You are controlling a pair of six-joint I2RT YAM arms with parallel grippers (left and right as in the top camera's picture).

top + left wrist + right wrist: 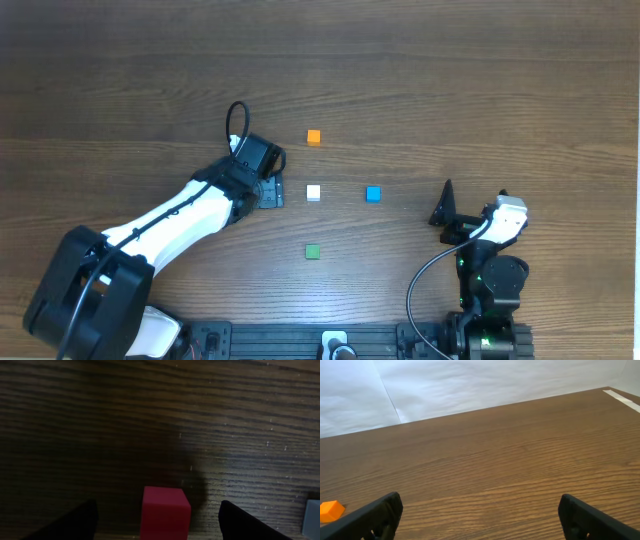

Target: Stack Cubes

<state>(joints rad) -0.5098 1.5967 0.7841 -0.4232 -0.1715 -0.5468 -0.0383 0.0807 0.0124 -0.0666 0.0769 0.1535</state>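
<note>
Cubes lay spread about the middle of the wooden table [520,80] in my overhead feed: an orange cube [314,137] highest in the frame, a white cube [314,192] below it at centre, a blue cube [373,193] to the white one's right, and a green cube [312,252] lowest, all apart from one another. The left gripper [270,190] sat just left of centre, near the white cube. On its wrist camera I saw its jaws released, and a red cube [165,519] rested on the wood between the two fingers [75,522] with a gap on either side — touching neither. The right gripper [447,205] hung at the lower right of the overhead frame, well apart from every cube — its fingers [377,515] were spread wide over bare wood.
</note>
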